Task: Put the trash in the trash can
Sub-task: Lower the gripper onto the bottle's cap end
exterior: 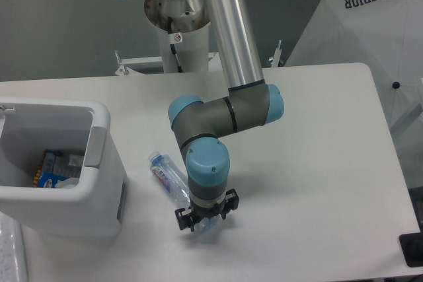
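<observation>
One camera looks down from high up at the front of the white table [317, 163]. It faces the robot's base [178, 37], fairly close.

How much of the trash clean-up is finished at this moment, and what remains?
Looks done: the boxy white trash can already holds a blue-and-yellow printed packet and something white beside it, too hidden to identify. In hand: the gripper is down at the near end of the clear crushed plastic bottle, which lies on the table; whether it is gripped cannot be told. Left: lifting the bottle into the can.
</observation>
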Controlling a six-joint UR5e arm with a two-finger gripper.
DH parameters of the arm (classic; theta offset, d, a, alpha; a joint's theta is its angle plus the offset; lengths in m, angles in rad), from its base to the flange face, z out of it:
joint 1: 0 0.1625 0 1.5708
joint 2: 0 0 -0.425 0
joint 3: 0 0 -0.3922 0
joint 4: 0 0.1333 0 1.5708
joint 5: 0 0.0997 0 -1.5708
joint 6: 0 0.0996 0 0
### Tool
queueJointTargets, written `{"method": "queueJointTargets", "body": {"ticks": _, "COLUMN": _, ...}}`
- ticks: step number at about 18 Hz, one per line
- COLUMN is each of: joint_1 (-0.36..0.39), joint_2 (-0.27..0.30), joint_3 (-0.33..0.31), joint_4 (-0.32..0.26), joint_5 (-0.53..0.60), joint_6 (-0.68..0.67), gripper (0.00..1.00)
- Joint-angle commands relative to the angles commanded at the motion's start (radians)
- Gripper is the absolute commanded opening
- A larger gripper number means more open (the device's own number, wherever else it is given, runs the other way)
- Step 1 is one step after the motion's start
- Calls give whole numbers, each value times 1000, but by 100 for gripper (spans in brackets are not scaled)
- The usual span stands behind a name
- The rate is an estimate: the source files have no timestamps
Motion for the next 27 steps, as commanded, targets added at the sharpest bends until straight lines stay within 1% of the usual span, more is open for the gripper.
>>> {"method": "queueJointTargets", "body": {"ticks": 1, "joint_1": 0, "joint_2": 0, "joint_3": 0, "joint_4": -2, "joint_5": 2, "joint_6": -2, "gripper": 71}}
{"method": "queueJointTargets", "body": {"ticks": 4, "joint_1": 0, "joint_2": 3, "joint_3": 0, "joint_4": -2, "joint_5": 2, "joint_6": 0, "gripper": 70}}
{"method": "queueJointTargets", "body": {"ticks": 6, "joint_1": 0, "joint_2": 3, "joint_3": 0, "joint_4": -2, "joint_5": 2, "joint_6": 0, "gripper": 67}}
{"method": "queueJointTargets", "body": {"ticks": 18, "joint_1": 0, "joint_2": 9, "joint_3": -3, "joint_4": -5, "joint_5": 2, "joint_6": 8, "gripper": 66}}
{"method": "queueJointTargets", "body": {"ticks": 21, "joint_1": 0, "joint_2": 11, "joint_3": -2, "joint_4": -5, "joint_5": 2, "joint_6": 8, "gripper": 63}}
{"method": "queueJointTargets", "body": {"ticks": 27, "joint_1": 0, "joint_2": 12, "joint_3": 3, "joint_4": -6, "joint_5": 2, "joint_6": 9, "gripper": 63}}
